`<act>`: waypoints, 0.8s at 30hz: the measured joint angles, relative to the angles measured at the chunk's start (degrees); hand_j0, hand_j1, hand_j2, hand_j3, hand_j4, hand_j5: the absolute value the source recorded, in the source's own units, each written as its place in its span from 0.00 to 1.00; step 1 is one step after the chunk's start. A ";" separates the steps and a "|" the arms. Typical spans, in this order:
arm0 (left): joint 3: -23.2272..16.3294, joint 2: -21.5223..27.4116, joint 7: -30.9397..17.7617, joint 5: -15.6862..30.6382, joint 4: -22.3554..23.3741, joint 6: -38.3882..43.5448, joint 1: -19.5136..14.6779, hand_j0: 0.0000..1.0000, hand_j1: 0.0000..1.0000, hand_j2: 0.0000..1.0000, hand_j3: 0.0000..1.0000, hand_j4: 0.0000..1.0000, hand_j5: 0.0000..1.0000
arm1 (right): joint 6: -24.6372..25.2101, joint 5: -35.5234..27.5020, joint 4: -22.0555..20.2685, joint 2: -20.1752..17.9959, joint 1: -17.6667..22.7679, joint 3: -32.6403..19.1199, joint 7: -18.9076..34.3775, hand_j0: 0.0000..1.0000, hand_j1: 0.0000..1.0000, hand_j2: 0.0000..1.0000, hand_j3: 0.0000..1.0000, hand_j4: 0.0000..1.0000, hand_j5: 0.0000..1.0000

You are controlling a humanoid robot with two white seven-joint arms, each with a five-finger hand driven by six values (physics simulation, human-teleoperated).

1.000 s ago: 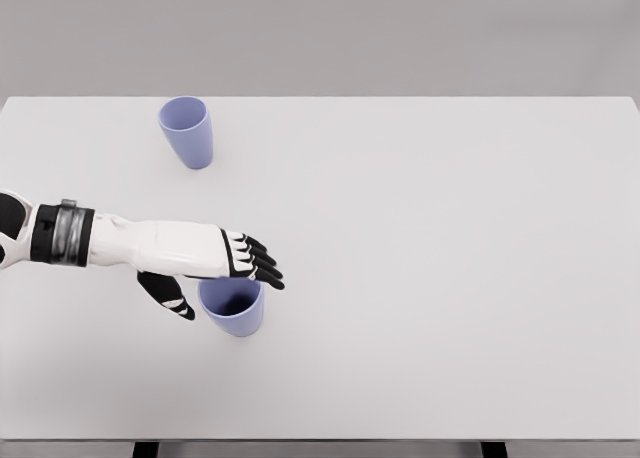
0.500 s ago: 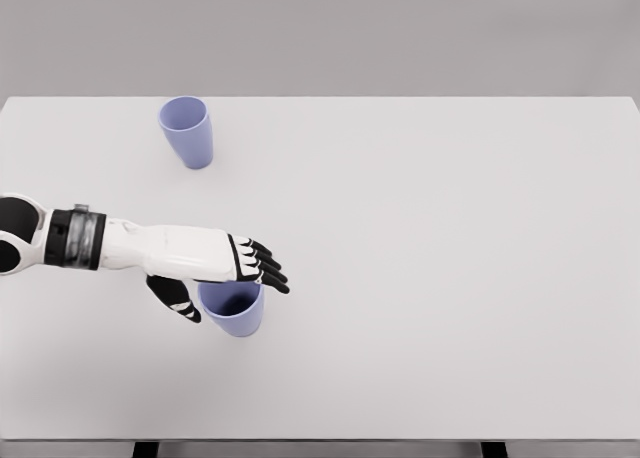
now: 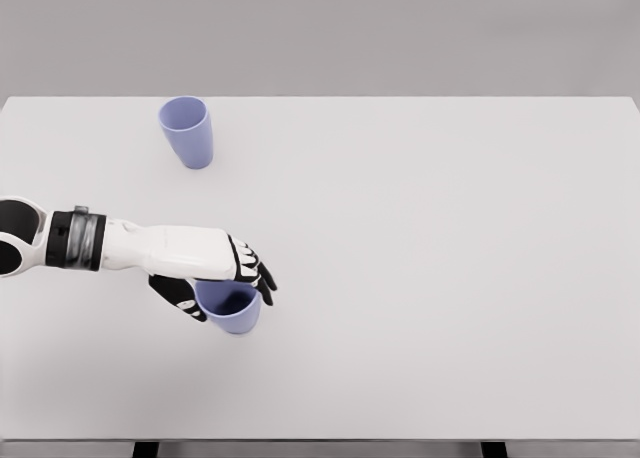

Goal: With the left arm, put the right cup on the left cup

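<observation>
So there's a big white bench [image 3: 450,278] filling most of the head view, grey wall behind it, and two light purple cups on it. The far cup [image 3: 186,131] is up near the back edge on the left side, standing upright with its mouth open to the top, nothing touching it. The near cup [image 3: 232,308] is closer to the front edge, a little further right, also upright, and you can see down into its dark inside.

The left arm [image 3: 110,244] comes in from the left edge, white shell with a black and grey band at the wrist, lying almost flat across the bench. The left robot hand [image 3: 215,273] sits right on the near cup: the black-tipped fingers [image 3: 258,275] are curled down over the back and right of the rim, and the thumb [image 3: 178,295] is pressed in on the cup's left side. So the robot hand is closed around the near cup, thumb on one side, fingers on the other, with the cup's mouth showing between them. Can't tell whether the cup's base is on the bench or just off it, the angle doesn't show it.

The two cups are well apart, with bare bench between them
</observation>
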 measured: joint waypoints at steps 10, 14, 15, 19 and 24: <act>3.10 1.20 -0.47 3.16 -0.38 -0.53 -0.35 0.50 0.50 0.50 0.50 0.50 0.50 | 0.00 0.00 0.00 0.00 0.00 0.00 0.00 1.00 1.00 1.00 1.00 1.00 1.00; 4.65 2.72 -0.49 6.88 -0.29 -0.53 -0.53 0.50 0.50 0.50 0.50 0.50 0.50 | 0.00 0.00 0.00 0.00 0.00 0.00 0.00 1.00 1.00 1.00 1.00 1.00 1.00; 5.20 3.35 -0.50 7.77 -0.23 -0.53 -0.53 0.50 0.50 0.50 0.50 0.50 0.50 | 0.00 0.00 0.00 0.00 0.00 0.00 0.00 1.00 1.00 1.00 1.00 1.00 1.00; 6.46 4.95 -0.51 9.80 0.42 -0.47 -2.02 0.50 0.50 0.50 0.50 0.50 0.50 | 0.00 0.00 0.00 0.00 0.00 0.00 0.02 1.00 1.00 1.00 1.00 1.00 1.00; 6.34 5.42 -0.52 10.21 2.09 -0.43 -5.45 0.50 0.50 0.50 0.50 0.50 0.50 | 0.00 0.00 0.00 0.00 0.00 0.00 0.00 1.00 1.00 1.00 1.00 1.00 1.00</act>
